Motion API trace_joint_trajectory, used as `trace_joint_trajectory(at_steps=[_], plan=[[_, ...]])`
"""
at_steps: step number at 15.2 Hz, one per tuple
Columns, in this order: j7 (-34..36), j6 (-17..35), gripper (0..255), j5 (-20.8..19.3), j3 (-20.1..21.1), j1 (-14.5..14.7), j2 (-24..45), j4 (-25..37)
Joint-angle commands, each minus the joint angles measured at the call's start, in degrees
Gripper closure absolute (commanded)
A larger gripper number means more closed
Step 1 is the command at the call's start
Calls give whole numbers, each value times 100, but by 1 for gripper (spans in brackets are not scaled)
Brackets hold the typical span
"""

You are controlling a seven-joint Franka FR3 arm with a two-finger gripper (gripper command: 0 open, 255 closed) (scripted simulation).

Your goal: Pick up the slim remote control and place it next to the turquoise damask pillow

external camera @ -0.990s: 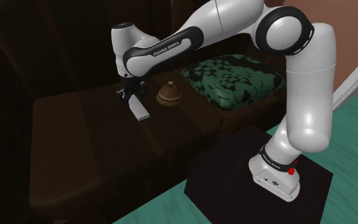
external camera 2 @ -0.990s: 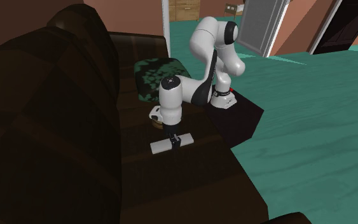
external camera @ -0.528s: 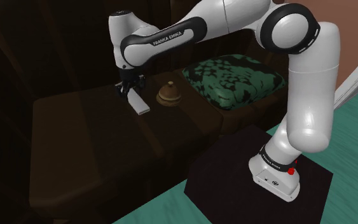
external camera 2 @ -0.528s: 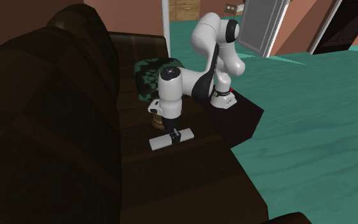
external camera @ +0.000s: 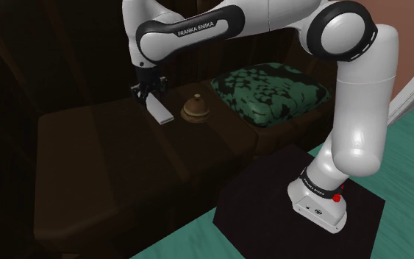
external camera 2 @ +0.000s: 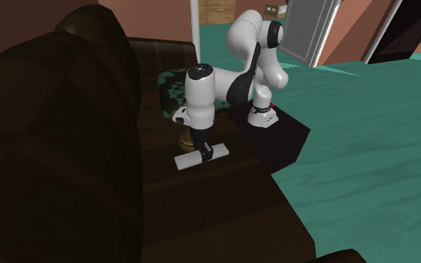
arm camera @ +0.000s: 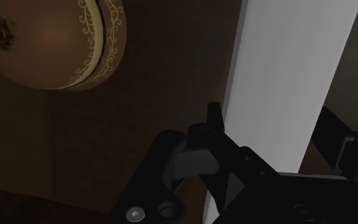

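Jaws: closed on the slim remote (arm camera: 292,70), with one black finger (arm camera: 214,124) pressed to each of its long edges.
Remote: you are holding a plain white flat slab. In the wrist view most of its length runs out past the fingers, with the dark brown sofa seat (external camera: 102,162) beneath it.
Bell: a brown domed call bell (external camera: 194,110) stands on the seat just beside your jaws. It is not touching the remote.
Pillow: the turquoise patterned pillow (external camera: 268,86) lies beyond the bell, farther along the seat and well apart from your jaws.
Edges: the sofa backrest (external camera 2: 51,149) rises on one side of your jaws. On the other side the seat's front edge drops to the teal floor (external camera: 411,184).
Open room: bare seat stretches away from your jaws on the side opposite the bell. A narrow strip of seat lies between bell and pillow.
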Motion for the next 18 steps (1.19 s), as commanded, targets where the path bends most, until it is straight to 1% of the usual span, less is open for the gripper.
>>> trace_joint_trajectory(at_steps=[1,10,18], plan=[[-26,-145,255,16,4,-4,-26,122],[-80,-796,255,63,30,25,-109,698],[-115,-1427,255,67,44,83,-79,1363]])
